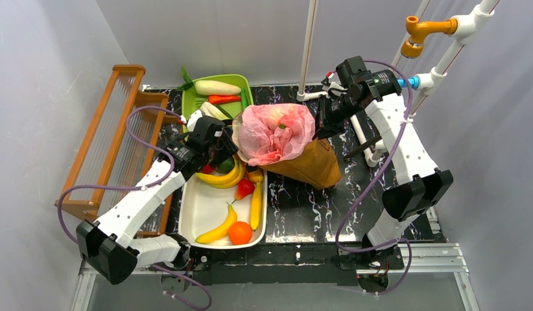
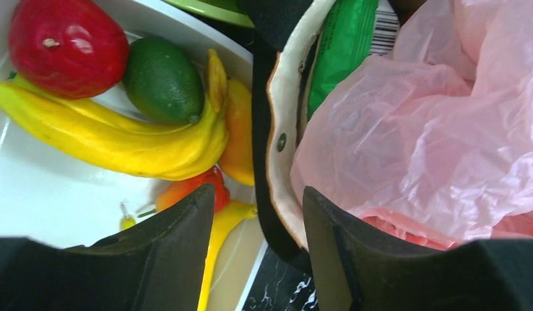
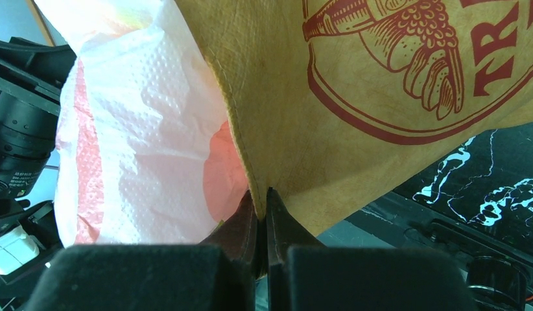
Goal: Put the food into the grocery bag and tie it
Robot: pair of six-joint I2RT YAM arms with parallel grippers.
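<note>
Two nested bags from above: pink grocery bag [image 1: 277, 133] stuffed in brown paper bag [image 1: 312, 165], bananas [image 1: 215, 232] beside it in white tray [image 1: 199, 204]. Left wrist: left gripper [image 2: 259, 191] half open, empty, straddling the paper rim; risk it clamps that, not fruit. Right wrist: right gripper [image 3: 262, 197] pinched shut on the paper edge.

Pink translucent grocery bag [image 1: 277, 133] sits crumpled, mouth up, seemingly lining the brown paper bag [image 1: 312, 165] — bananas [image 1: 215, 231], an orange [image 1: 240, 232] and a red piece [image 1: 245, 188] lie in the white tray [image 1: 199, 207].
</note>
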